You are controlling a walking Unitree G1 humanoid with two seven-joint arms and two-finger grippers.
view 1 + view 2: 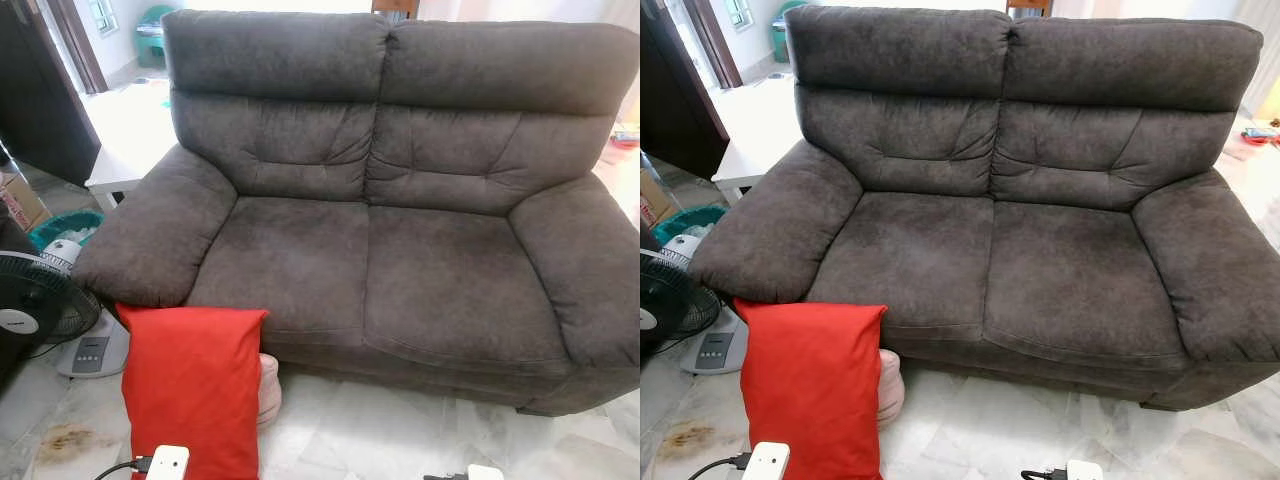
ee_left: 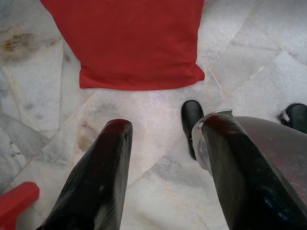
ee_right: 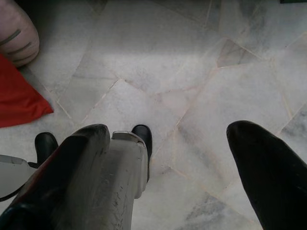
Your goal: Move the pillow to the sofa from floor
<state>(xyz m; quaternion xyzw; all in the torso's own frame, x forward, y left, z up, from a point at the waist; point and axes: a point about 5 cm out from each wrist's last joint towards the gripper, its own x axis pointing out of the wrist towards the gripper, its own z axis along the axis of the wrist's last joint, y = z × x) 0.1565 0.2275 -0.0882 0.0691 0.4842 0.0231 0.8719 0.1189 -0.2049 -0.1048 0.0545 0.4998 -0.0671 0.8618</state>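
A red pillow stands upright on the marble floor, leaning against the front of the dark grey two-seat sofa below its left armrest. In the left wrist view, the red pillow lies just ahead of my left gripper, whose black fingers are open above the floor with nothing between them. My right gripper is also open over bare floor, with a corner of the red pillow off to one side. Both sofa seats are bare.
A pale pink cushion sits behind the red pillow against the sofa base. A black fan on a white base, a teal basket and a white low table stand left of the sofa.
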